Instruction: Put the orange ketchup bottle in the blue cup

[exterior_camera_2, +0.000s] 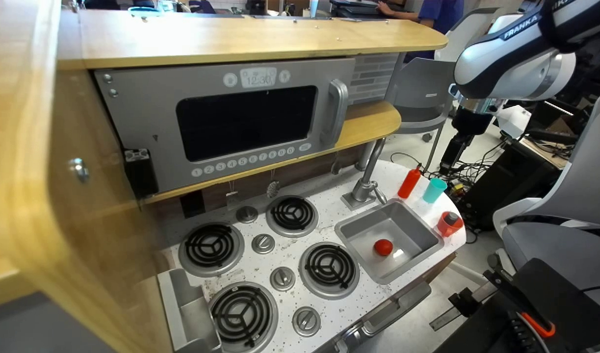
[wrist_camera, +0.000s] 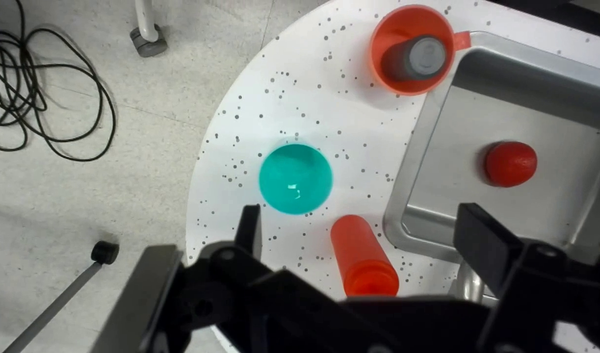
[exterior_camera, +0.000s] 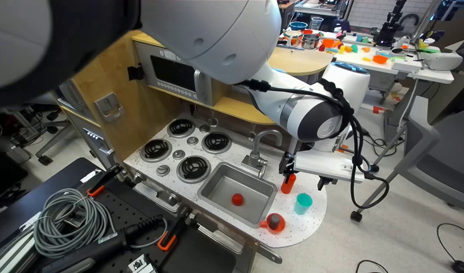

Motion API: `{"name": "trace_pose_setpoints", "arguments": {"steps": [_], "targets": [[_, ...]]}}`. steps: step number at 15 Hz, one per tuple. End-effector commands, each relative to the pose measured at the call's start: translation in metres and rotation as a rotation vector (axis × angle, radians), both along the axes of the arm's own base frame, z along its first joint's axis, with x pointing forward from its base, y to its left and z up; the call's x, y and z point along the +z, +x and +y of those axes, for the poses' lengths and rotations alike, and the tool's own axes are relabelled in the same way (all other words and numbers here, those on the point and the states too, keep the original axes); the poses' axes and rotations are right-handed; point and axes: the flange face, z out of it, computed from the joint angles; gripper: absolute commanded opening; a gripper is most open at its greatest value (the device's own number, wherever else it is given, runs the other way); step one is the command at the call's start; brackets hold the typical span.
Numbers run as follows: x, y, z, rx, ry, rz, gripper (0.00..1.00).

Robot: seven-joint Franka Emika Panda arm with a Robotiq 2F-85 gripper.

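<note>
The white surface [exterior_camera: 300, 229] runs out to a rounded edge, with the sink [exterior_camera: 224, 197] set into it. Over that end hangs the end effector [wrist_camera: 361, 220], its fingers [wrist_camera: 481, 240] spread wide and holding nothing. Down below, the bottle [wrist_camera: 358, 250] stands near the sink's corner by the faucet [exterior_camera: 256, 146], long axis upright, falling between the fingers in the wrist view; I'd say it wants a descent plus perhaps a slight shift toward the surface's back edge. The blue cup [wrist_camera: 296, 179] sits just beside it, mouth up, nearer the rounded edge.
</note>
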Motion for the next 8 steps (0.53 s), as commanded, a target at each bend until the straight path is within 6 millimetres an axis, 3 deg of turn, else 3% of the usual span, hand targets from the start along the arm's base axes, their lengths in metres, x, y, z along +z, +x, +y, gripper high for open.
{"name": "trace_pose_setpoints", "arguments": {"steps": [1, 8], "targets": [[-0.013, 0.016, 0.002, 0.027, -0.015, -0.013, 1.0], [-0.016, 0.036, 0.012, 0.039, -0.002, -0.018, 1.0]]}}
